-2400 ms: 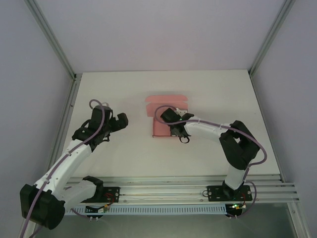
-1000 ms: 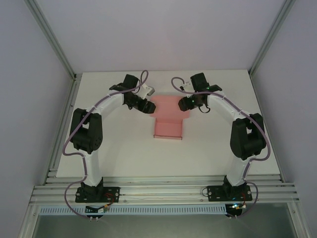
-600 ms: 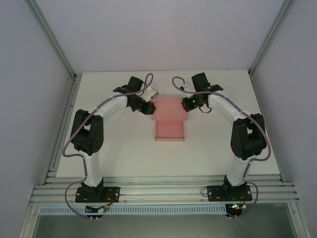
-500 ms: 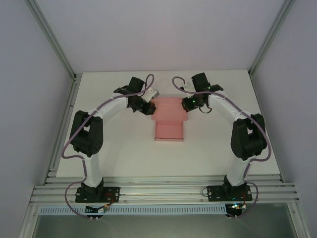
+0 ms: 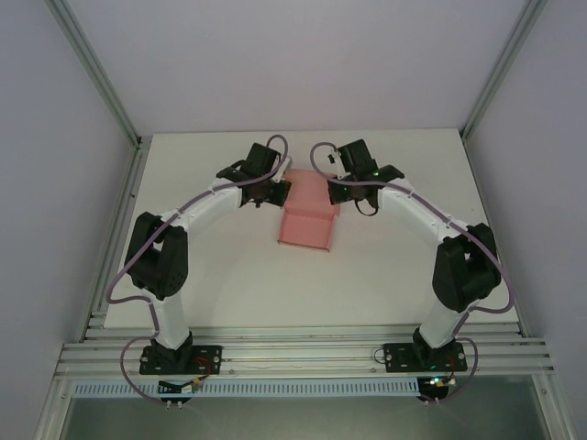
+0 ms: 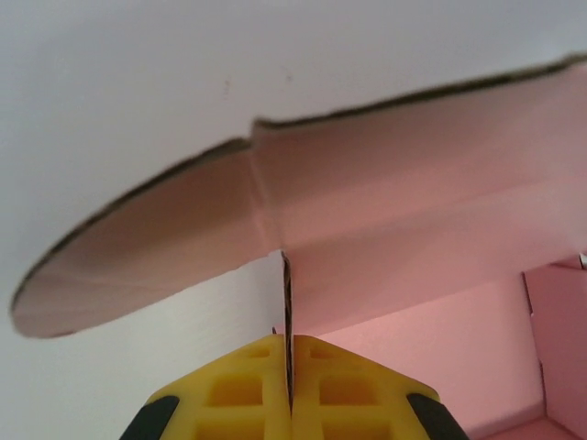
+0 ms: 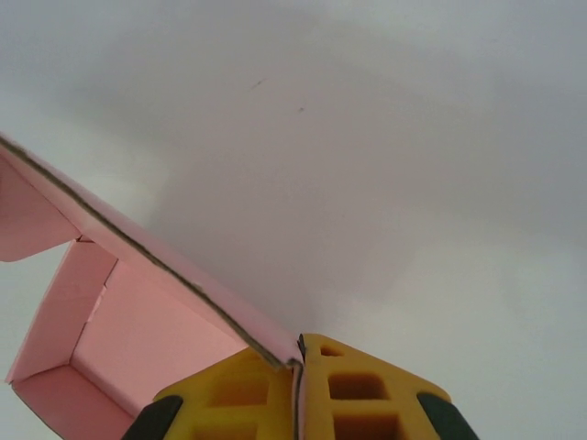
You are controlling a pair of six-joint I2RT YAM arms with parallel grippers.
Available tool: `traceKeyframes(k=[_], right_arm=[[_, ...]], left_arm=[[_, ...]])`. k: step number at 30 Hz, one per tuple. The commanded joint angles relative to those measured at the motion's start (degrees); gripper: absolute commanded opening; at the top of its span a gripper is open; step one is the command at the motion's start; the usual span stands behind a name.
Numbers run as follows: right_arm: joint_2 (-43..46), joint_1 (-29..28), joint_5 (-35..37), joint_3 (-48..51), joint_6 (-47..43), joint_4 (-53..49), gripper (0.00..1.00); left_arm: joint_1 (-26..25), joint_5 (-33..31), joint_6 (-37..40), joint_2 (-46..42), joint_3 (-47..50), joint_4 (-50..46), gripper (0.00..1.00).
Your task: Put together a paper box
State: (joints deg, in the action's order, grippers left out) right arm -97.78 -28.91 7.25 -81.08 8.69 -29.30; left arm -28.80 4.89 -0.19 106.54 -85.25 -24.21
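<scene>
Pinching the far flaps of the thin pink paper box [image 5: 305, 226] on the white bench [image 5: 413, 165], left gripper [image 5: 271, 192] and right gripper [image 5: 337, 191] are each clamped on paper; walls look partly raised, lid and tabs not yet tucked.

I see paper box [image 5: 305, 218] plain pink, no print; cut edges dark grey-brown in wrist views. Table [image 5: 394, 275] matte white. Left gripper [image 6: 287, 403] and right gripper [image 7: 300, 394]: yellow pads with moulded square-grid pattern, black at outer corners. Arms [image 5: 206, 206] white with black joints. Cables [image 5: 112, 291] mauve. Front rail [image 5: 303, 351] silver.
</scene>
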Motion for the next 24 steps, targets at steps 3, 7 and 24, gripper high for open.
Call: traceKeyframes(k=[3, 7, 24], right_arm=[[0.86, -1.6, 2.68, 1.03, 12.17, 4.46, 0.0], [0.59, -3.39, 8.56, 1.45, 16.23, 5.92, 0.0], [-0.66, -19.95, 42.89, 16.28, 32.27, 28.92, 0.0]], left_arm=[[-2.4, -1.22, -6.64, -2.16, 0.82, 4.57, 0.0], [-3.56, -3.37, -9.41, -2.35, 1.8, 5.62, 0.0], [-8.31, -10.99, -24.71, -9.28, 17.2, 20.38, 0.0]])
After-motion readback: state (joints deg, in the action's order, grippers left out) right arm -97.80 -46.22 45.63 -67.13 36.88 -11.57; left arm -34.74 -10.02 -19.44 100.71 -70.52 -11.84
